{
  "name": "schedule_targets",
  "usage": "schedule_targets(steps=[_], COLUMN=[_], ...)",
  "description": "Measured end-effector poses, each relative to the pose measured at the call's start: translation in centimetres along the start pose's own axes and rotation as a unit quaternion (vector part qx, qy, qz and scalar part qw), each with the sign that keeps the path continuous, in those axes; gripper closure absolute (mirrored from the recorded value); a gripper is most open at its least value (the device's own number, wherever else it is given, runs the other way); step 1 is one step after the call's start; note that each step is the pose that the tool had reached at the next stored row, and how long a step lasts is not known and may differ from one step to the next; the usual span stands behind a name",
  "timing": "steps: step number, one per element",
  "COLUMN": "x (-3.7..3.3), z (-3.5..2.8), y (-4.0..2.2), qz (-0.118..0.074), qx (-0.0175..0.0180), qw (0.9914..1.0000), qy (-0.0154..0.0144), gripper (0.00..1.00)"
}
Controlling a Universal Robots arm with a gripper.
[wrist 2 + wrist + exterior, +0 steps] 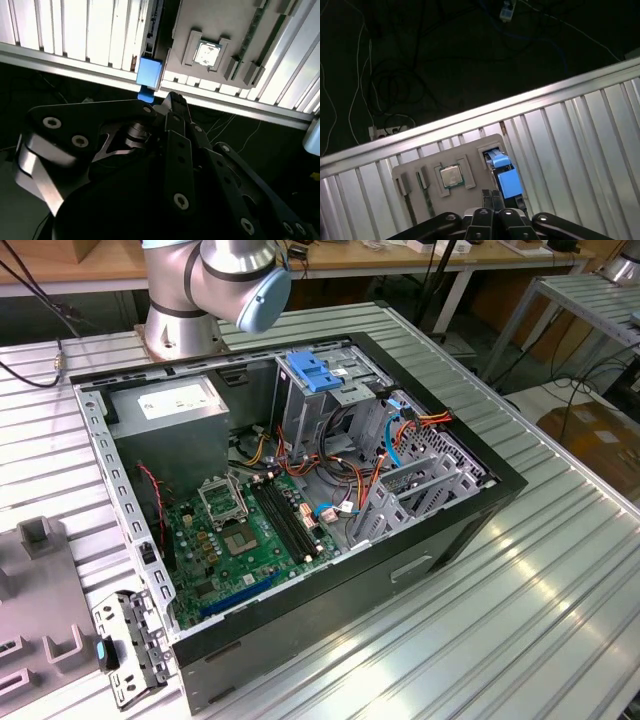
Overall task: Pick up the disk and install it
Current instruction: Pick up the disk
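The disk [130,645] stands at the edge of the fixture plate, outside the exterior view. It shows as a dark body with a blue plastic tab. In both wrist views its light blue plastic [509,182] [149,72] shows against the edge of a grey fixture plate [470,142]. My gripper [490,195] [172,100] hangs well above it, with its fingertips together and nothing between them. The tips line up close to the blue piece.
The case holds a green motherboard [250,530], a grey power supply box [170,405] and a tall metal bay with a blue latch [315,370]. The fixture plate [40,590] carries a processor chip [451,176]. The table edge [470,117] drops to a dark floor with cables.
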State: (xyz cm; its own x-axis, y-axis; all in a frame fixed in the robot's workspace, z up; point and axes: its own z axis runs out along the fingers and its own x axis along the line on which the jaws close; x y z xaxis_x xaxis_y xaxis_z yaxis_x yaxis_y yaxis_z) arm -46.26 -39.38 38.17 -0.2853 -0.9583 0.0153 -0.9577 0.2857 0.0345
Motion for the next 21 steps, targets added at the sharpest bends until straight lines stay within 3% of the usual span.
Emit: schedule_targets(steps=[4, 7, 9, 10, 11, 12, 13, 15, 16, 21], x=[-0.35, -0.52, -0.63, -0.72, -0.88, -1.01, -1.09, -1.14, -1.15, -1.14], z=[0.48, 0.73, 0.88, 1.01, 1.18, 1.34, 1.48, 1.79, 1.99, 3.13], y=[0.06, 0.10, 0.12, 0.15, 0.18, 0.21, 0.24, 0.23, 0.23, 0.34], qz=[-0.020, -0.038, -0.048, -0.054, -0.059, -0.064, -0.070, -0.094, -0.100, -0.102], qx=[0.0038, 0.0104, 0.0139, 0.0160, 0.0175, 0.0188, 0.0199, 0.0217, 0.0224, 0.0229], qw=[0.99980, 0.99922, 0.99877, 0.99843, 0.99810, 0.99777, 0.99738, 0.99536, 0.99471, 0.99453], qy=[0.0004, 0.0002, 0.0000, -0.0001, -0.0001, -0.0001, -0.0001, 0.0000, 0.0000, -0.0001], gripper=[0.89, 0.89, 0.76, 0.76, 0.58, 0.58, 0.58, 0.46, 0.46, 0.46])
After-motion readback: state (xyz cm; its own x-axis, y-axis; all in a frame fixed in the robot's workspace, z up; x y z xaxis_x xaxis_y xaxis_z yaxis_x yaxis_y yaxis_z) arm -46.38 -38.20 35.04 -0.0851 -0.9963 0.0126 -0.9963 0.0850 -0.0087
